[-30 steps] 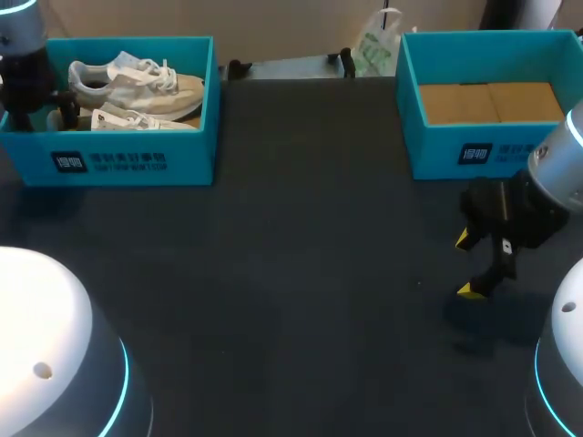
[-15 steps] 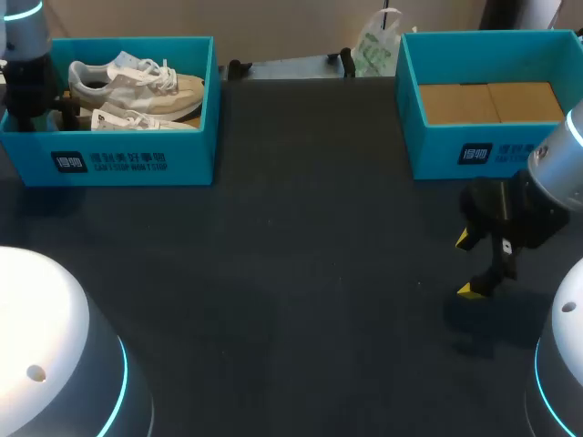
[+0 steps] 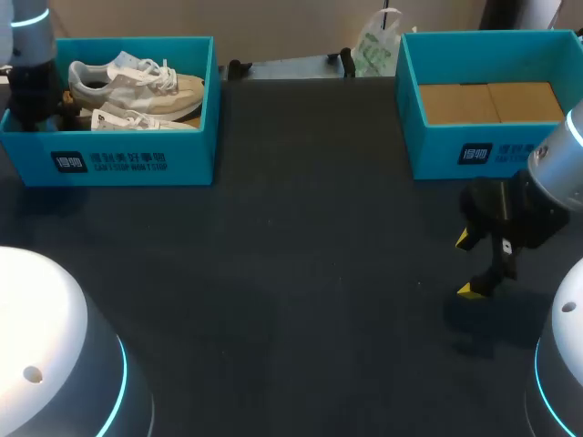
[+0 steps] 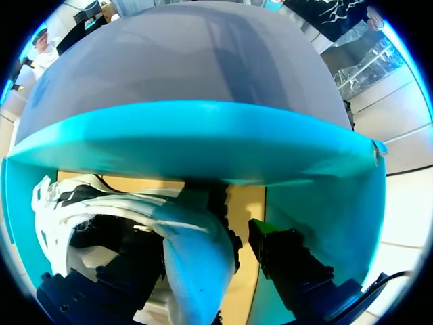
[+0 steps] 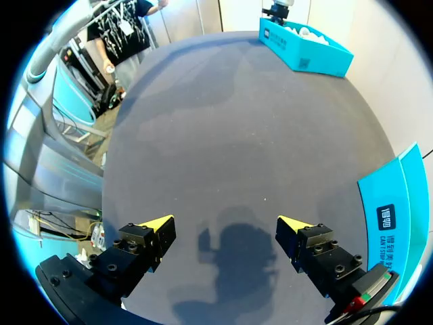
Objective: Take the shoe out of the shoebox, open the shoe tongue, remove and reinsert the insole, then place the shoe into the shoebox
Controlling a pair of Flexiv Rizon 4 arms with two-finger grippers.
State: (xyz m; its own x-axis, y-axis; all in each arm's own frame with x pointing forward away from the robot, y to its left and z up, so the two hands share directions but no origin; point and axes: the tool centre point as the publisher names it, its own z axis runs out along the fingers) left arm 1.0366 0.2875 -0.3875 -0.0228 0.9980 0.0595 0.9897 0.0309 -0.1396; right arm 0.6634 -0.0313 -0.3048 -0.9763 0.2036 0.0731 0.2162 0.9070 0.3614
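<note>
Cream and white fabric makes up the low lace-up sneaker (image 3: 137, 80) we are after. It lies in the teal cardboard shoebox (image 3: 137, 162) at the far left of the dark grey table (image 3: 301, 273), and a second matching sneaker (image 3: 127, 119) sits just beside it, nearer the front wall.

Our left gripper (image 4: 199, 238) is down inside that box at its left end. Its fingers stand apart with a pale, rounded part of a shoe between them, probably a heel, though we cannot tell which of the two shoes it belongs to. A strip of the brown box floor shows between one finger and the shoe, so we judge that nothing is clamped yet.

Our right gripper (image 3: 468, 264) hangs over bare table in front of the other teal box with a brown cardboard floor (image 3: 455, 153). Its fingers are wide apart and hold nothing.

We expect the sneaker to be light, with a soft upper that gives under pressure and a firmer sole and heel cup. The heel looks like the best place to take hold, with one finger inside the collar and one outside, since that part should keep its shape. A grip on the mesh or tongue would likely just fold the fabric. The loose laces could snag on the neighbouring shoe or the box wall. The insole will probably be thin and floppy, so its heel edge seems the place to pinch it.
</note>
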